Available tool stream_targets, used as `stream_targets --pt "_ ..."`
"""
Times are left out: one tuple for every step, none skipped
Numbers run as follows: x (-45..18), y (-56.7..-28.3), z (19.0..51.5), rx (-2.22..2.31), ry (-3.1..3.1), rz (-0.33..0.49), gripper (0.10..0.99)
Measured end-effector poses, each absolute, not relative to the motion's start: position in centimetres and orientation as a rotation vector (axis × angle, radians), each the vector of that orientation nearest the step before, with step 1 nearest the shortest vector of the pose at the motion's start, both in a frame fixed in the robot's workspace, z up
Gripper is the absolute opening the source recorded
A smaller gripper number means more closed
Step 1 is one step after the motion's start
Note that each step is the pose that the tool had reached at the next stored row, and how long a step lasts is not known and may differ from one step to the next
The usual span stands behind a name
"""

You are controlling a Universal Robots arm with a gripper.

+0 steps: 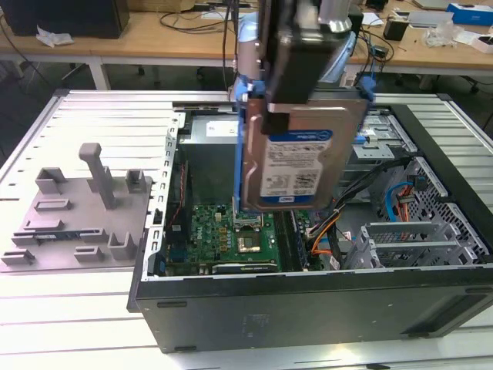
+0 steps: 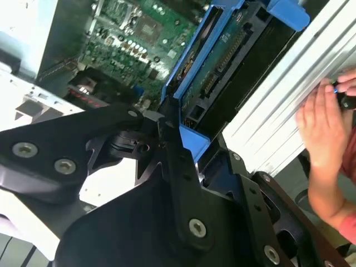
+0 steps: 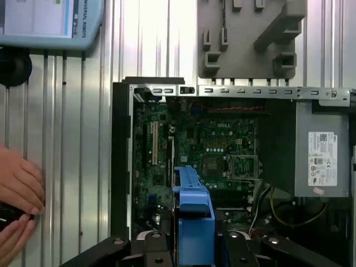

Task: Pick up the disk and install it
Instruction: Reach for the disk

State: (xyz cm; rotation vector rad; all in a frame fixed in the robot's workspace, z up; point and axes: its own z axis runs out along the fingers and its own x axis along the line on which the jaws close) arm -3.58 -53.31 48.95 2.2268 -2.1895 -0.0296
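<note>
The disk [image 1: 296, 158] is clamped at its upper end by the end effector [image 1: 302, 96] and hung on edge, long axis upright, above the motherboard [image 1: 231, 231] of the open computer case [image 1: 308, 312]. The metal drive cage [image 1: 408, 243] is seen towards the exterior view's right, with loose cables [image 1: 331, 231] lying between. A person's hand [image 2: 322, 125] is rested on the counter [image 1: 77, 308] near the case.
</note>
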Motion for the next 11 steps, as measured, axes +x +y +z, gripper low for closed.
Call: stream_targets --pt "-2.84 -53.73 48.95 2.227 -2.189 -0.03 0.365" --pt "-2.86 -53.73 48.95 2.227 -2.189 -0.03 0.365" --pt "-2.88 -53.73 48.95 2.227 -2.189 -0.03 0.365" --pt "-2.9 -53.73 48.95 2.227 -2.189 -0.03 0.365" --pt "-2.92 -53.73 48.95 2.227 -2.189 -0.03 0.365" --pt "-2.93 -53.73 48.95 2.227 -2.189 -0.03 0.365" --pt "-2.94 -53.73 48.95 2.227 -2.189 -0.03 0.365" --pt "-2.96 -53.73 48.95 2.227 -2.189 -0.03 0.365" --pt "-2.97 -53.73 48.96 2.227 -2.189 -0.03 0.365" --pt "-2.99 -53.73 48.95 2.227 -2.189 -0.03 0.365" --pt "-3.0 -53.73 48.95 2.227 -2.19 -0.03 0.365"
